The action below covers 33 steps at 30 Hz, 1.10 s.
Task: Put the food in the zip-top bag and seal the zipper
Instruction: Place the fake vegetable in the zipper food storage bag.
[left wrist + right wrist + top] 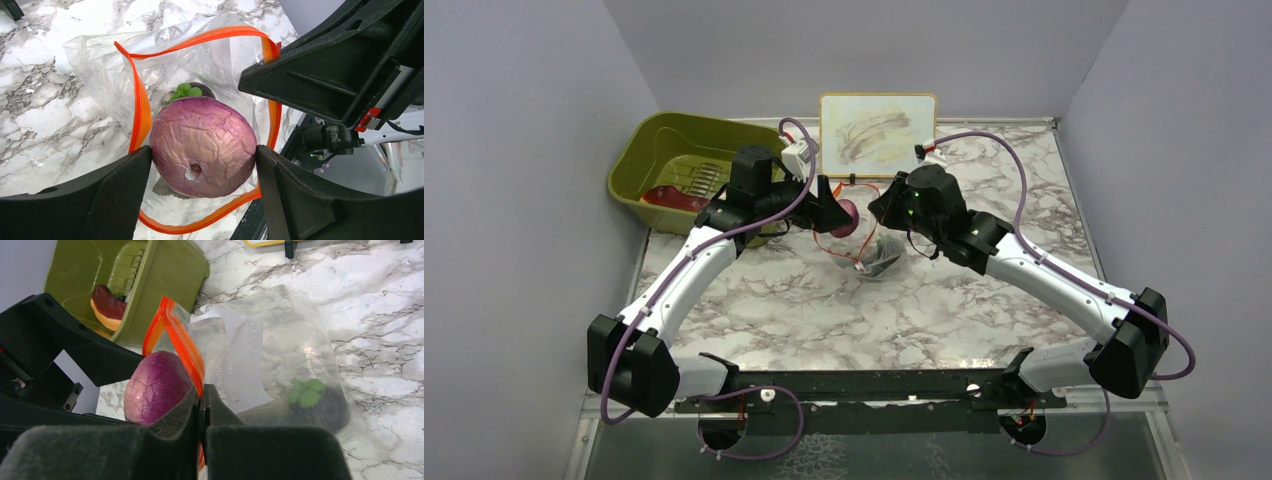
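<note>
Surface: a white marble-patterned table (824,310) is seen, enclosed by plain grey walls.
Left gripper (202,172): its fingers are opening to let go of the pink-purple piece (202,140), which is at the bag's open mouth.
Right gripper (201,407): closed tight, with the zipper (175,335) pinched between its fingers and lifted.
Zip-top bag (285,335): laid near the table's middle, its mouth spread into a loop.
Bag contents: a dark piece with green leaves (320,402) is seen at the bottom.
Olive-green bin (639,160): set at the far left, with the hot dog (107,307) lying inside.
</note>
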Motion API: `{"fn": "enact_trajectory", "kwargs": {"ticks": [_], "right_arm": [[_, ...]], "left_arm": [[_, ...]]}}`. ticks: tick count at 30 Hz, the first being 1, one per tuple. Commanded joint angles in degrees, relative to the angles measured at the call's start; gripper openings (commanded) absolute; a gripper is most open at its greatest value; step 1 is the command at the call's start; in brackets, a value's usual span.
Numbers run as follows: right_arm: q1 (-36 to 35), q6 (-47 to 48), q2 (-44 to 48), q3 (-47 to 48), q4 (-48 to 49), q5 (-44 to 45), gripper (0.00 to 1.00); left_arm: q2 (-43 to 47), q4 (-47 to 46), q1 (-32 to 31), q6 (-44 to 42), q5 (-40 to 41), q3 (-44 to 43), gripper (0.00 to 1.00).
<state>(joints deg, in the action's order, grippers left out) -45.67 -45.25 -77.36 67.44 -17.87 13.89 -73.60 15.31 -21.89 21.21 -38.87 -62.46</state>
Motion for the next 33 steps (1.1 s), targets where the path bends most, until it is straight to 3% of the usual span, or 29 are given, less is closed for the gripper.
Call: {"fn": "enact_trajectory", "kwargs": {"ticks": [1,10,24,33], "right_arm": [[0.3,-0.6,1.1,-0.2,2.4,-0.9,0.01],[0.2,-0.6,1.5,-0.5,2.6,-1.6,0.01],[0.3,1.0,5.2,0.6,-1.2,-1.4,0.01],[0.2,2.3,11.0,1.2,-6.9,-4.5,0.01]], "left_arm": [[0.1,0.2,-0.4,-1.2,1.7,-2.4,0.78],[0.5,0.2,-0.5,-1.0,2.8,-2.9,0.83],[5.6,0.8,-0.5,-0.2,5.5,-6.2,0.82],[9.9,5.1,-0.5,-1.6,14.1,-8.1,0.79]]}}
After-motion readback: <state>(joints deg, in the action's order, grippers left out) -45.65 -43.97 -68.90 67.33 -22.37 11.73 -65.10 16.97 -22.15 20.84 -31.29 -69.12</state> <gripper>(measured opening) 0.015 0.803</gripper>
